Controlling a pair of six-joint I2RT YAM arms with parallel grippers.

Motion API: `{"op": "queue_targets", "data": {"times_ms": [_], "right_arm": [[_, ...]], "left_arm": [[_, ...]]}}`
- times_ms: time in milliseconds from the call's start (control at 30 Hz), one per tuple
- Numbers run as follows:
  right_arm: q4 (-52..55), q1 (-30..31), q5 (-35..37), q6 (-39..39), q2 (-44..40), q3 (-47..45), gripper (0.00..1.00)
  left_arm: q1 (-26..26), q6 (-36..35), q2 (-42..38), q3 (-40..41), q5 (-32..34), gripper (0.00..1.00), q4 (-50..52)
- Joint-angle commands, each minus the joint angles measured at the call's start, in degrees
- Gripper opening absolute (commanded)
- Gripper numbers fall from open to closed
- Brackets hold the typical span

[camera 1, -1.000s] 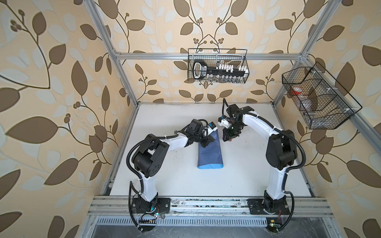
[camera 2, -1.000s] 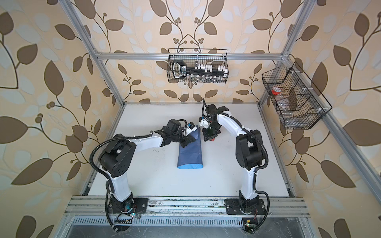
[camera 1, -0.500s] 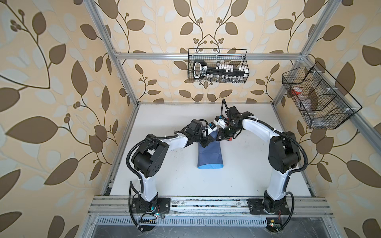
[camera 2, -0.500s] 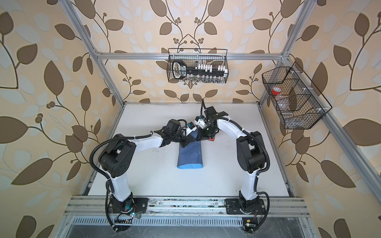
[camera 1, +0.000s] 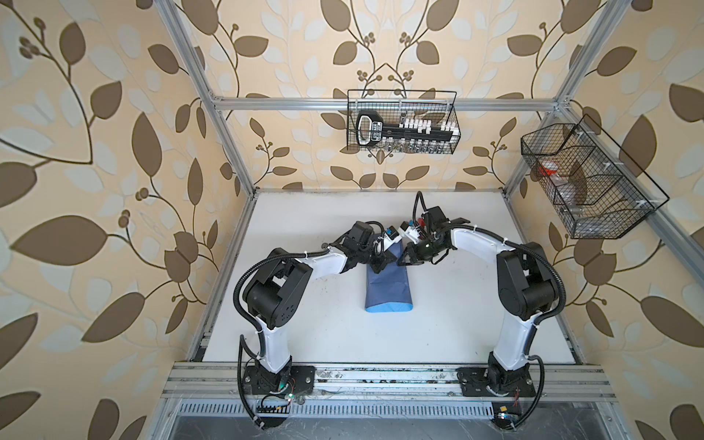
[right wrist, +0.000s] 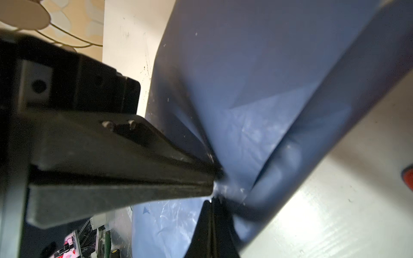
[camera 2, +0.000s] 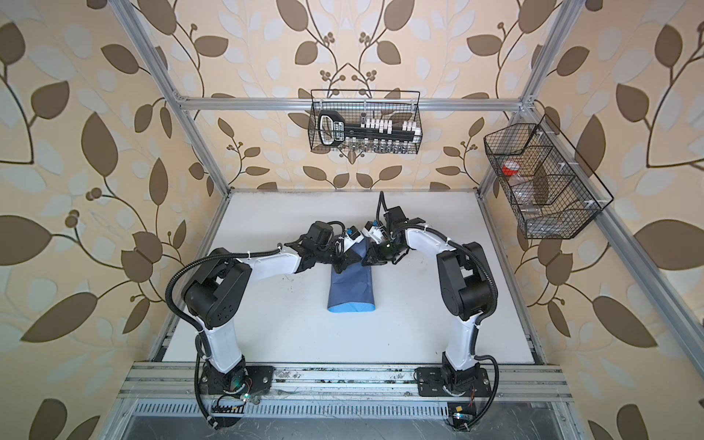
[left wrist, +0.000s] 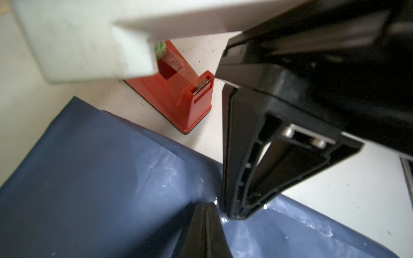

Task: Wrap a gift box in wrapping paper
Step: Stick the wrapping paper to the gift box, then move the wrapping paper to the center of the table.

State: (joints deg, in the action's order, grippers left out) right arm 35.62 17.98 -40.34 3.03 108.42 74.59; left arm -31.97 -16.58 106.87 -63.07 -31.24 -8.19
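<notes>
**Both tools closed on one spot of thin paper: go gently**

Your left tool [left wrist: 206, 206] has its jaws closed on a small pucker of the wrapping paper [camera 1: 386, 284], and the creases fan out from its tips. Your right tool [right wrist: 211, 203] is closed too, with its tip set against the sheet right beside the left one. Whether it nips the paper or only presses on it, you cannot tell from here. A few glossy, clear-looking flecks sit at that meeting point. They could be tape, but they are too small to be sure.

In both top views the paper lies as a long bundle on the middle of the worktop [camera 1: 476, 324], dark face up, with the light blue face showing along its near edge. Both tools meet at its far end. The gift box is not visible and is most likely under the sheet.

Expect the sheet to be very light, limp and easy to crease, and likely to tear if you pull sideways from a single pinch. Take hold at a folded edge or doubled corner, where it is stiffer, and draw along the fold. The box should be rigid, so its edges can serve as your folding line.

The red tape dispenser [left wrist: 185, 100] stands just beyond the paper's far corner, with a strip ready at its cutter.
</notes>
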Motion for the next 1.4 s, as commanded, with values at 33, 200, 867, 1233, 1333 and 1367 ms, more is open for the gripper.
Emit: {"op": "queue_targets", "data": {"times_ms": [33,200,867,1233,1333,1367], "right_arm": [[2.99,-1.30,7.46,-0.74,-1.67,-9.18,0.00],[2.00,-2.77,9.00,-0.09,-5.28,-13.43,0.00],[-1.78,0.18,13.97,5.78,-13.63,-14.12,0.05],[-6.99,-0.95,7.13,10.17,-19.90,-16.98,0.44],[-10.54,1.51,5.51,12.24,-18.61,-18.60,0.53],[-12.26,2.11,5.00,13.19,-17.81,-19.30,0.54]], "left_arm": [[0.23,-1.59,2.38,2.81,7.74,0.00,8.49],[0.24,-2.09,2.16,2.95,8.04,0.00,8.49],[0.17,5.30,-11.30,-20.50,9.37,0.45,40.40],[10.84,35.27,-21.33,5.33,3.59,0.91,25.49],[11.32,37.85,-19.73,9.34,0.71,0.92,19.60],[11.27,38.60,-18.79,9.94,-0.96,0.92,17.51]]}}
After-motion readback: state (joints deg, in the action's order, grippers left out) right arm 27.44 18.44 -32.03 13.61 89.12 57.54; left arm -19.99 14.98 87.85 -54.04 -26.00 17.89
